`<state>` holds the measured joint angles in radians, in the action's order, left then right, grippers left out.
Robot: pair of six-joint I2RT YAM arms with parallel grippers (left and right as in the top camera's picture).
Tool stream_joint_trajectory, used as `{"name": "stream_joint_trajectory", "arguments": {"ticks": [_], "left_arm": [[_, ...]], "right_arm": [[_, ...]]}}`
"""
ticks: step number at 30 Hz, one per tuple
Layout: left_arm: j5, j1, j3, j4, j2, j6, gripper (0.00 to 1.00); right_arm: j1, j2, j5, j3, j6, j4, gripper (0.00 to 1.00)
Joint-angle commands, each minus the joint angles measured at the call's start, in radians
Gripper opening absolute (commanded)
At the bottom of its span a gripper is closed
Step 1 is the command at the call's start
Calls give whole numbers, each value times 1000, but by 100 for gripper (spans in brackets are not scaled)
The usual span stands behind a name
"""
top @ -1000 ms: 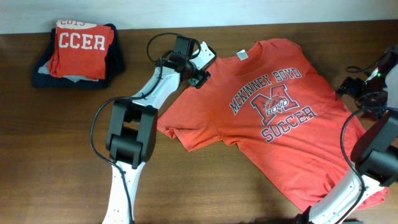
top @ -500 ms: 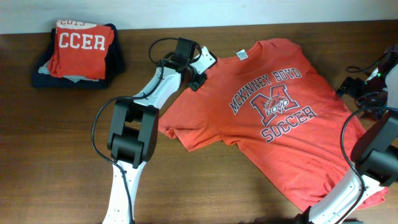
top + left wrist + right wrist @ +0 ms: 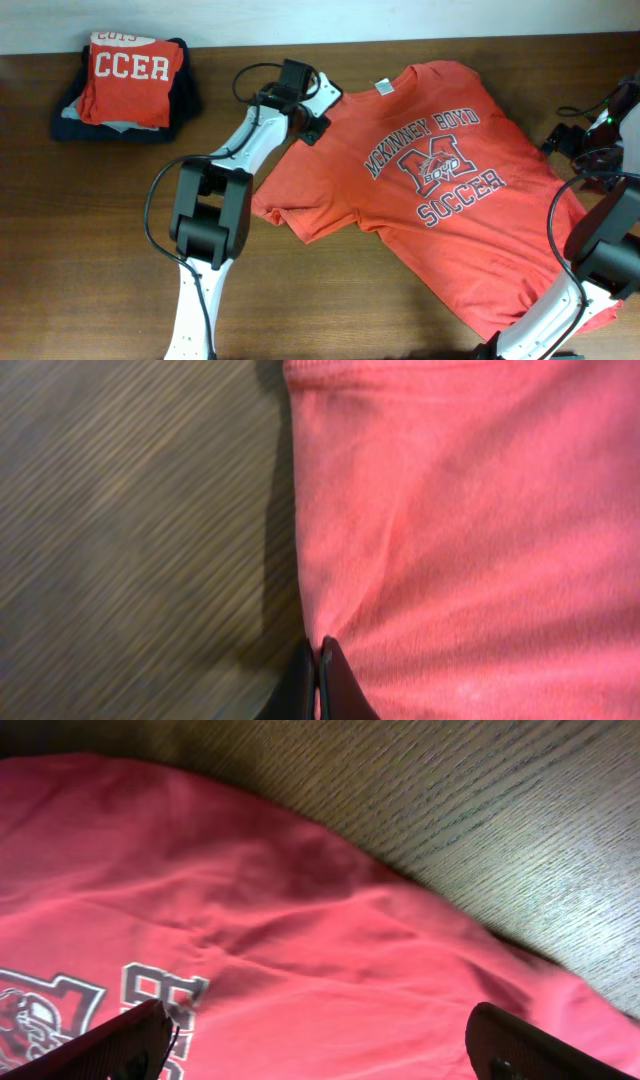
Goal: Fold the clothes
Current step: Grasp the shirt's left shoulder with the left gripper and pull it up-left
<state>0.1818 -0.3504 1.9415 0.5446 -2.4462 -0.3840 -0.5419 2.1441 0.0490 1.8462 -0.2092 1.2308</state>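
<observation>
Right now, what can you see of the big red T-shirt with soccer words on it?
The orange-red, cotton-looking T-shirt lies spread front-up and slanted on the brown wooden table, a bit wrinkled. Dark letters read MCKINNEY BOYD SOCCER around a big M. A white tag shows at the collar. The left gripper is shut on its edge by one sleeve; the right gripper hangs open over the far side.

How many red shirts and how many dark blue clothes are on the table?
Red shirts: 2, the spread T-shirt and the folded shirt on top of the pile.
Dark blue clothes: 1, the navy garment under it.
Total: 3. A pale edge also shows in the pile, too hidden to count.
</observation>
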Motion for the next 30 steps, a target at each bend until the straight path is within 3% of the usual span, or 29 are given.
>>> {"name": "stream_joint_trajectory", "arguments": {"ticks": [1,14,23,30], "left_arm": [[-75,60,-9,52,-38,36,1],[-90,155,-9,90,-40,230,1],[-187,219,-9,291,-40,267,0],[-216,276,-9,492,-40,442,1]], "right_arm": [[-2,-12,-9,-2,-5,3,98],[-2,-12,-9,-2,-5,3,99],[-2,-12,-9,-2,-5,3,98],[-2,-12,-9,-2,-5,3,98]]}}
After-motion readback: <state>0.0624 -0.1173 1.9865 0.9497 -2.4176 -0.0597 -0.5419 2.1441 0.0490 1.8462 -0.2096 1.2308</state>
